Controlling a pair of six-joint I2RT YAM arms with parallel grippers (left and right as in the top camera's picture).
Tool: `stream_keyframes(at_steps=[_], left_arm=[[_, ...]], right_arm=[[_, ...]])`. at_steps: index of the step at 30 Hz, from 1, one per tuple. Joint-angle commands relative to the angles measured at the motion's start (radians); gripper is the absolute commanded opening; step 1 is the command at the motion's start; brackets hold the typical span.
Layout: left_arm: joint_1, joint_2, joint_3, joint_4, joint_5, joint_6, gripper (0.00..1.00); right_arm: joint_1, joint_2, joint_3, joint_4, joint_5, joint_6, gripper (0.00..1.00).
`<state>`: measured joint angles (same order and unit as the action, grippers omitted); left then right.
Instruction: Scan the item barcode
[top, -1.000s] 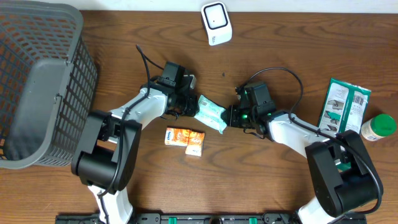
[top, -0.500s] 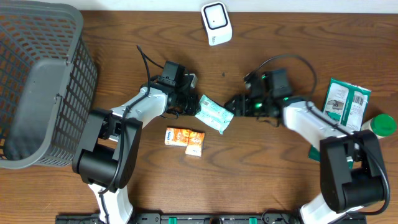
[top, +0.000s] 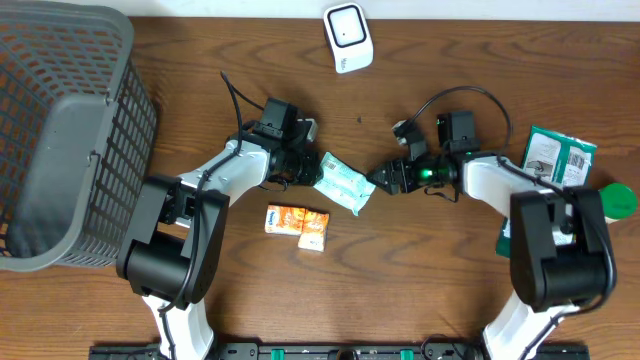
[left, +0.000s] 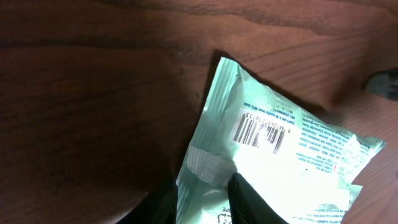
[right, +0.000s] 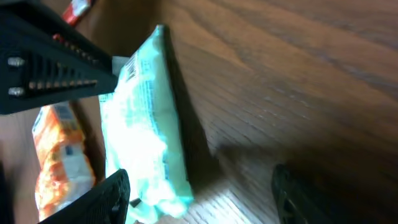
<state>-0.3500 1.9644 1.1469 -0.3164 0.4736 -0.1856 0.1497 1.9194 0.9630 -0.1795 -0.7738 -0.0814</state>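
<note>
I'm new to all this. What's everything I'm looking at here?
basket: one, grey, far left
scanner: one, white, top centre
mint packet: one, pale green, centre, barcode visible
small packs: two, orange and white, below the mint packet
large packet: one, green and white, right
container: one, green-topped, right edge
table: one, dark brown wood, under everything
left gripper: one, black, shut on the mint packet's left end
right gripper: one, black, open, beside its right end

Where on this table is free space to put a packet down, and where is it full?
Free: bare wood between the basket and the left arm; also the front, right of the orange packets. Crowded: around the mint packet, between left gripper and right gripper.
</note>
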Motion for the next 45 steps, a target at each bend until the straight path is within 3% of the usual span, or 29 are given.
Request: stream_keyframes(at_steps=[1, 8, 17, 24, 27, 31, 37, 42, 45], left_arm=[[-0.008, 0.069, -0.029, -0.021, -0.086, 0.035, 0.3], [-0.016, 0.069, -0.029, -0.006, -0.086, 0.035, 0.3], [-0.016, 0.069, -0.029, -0.005, -0.086, 0.035, 0.3], [-0.016, 0.069, -0.03, -0.006, -0.086, 0.035, 0.3], [-0.016, 0.069, -0.03, -0.006, -0.086, 0.035, 0.3], [-0.016, 0.069, -0.03, -0.006, -0.086, 0.035, 0.3], [0.009, 0.015, 0.023, -0.063, -0.084, 0.031, 0.34], [0.047, -0.111, 0.034, -0.096, -0.085, -0.014, 0.39], [0.058, -0.143, 0.034, -0.145, -0.084, -0.057, 0.3]], right_arm=[[0.015, 0.055, 0.008, 0.016, -0.102, -0.055, 0.69], [0.044, 0.145, 0.008, 0.082, -0.309, -0.055, 0.66], [0.141, 0.147, 0.008, 0.052, -0.306, -0.054, 0.59], [0.21, 0.147, 0.008, 0.067, -0.185, -0.054, 0.5], [0.214, 0.147, 0.008, 0.079, -0.184, -0.041, 0.41], [0.206, 0.147, 0.008, 0.11, -0.184, 0.024, 0.12], [0.161, 0.147, 0.008, 0.108, -0.184, 0.044, 0.04], [0.143, 0.147, 0.008, 0.108, -0.184, 0.044, 0.03], [0.138, 0.147, 0.008, 0.108, -0.184, 0.057, 0.03]])
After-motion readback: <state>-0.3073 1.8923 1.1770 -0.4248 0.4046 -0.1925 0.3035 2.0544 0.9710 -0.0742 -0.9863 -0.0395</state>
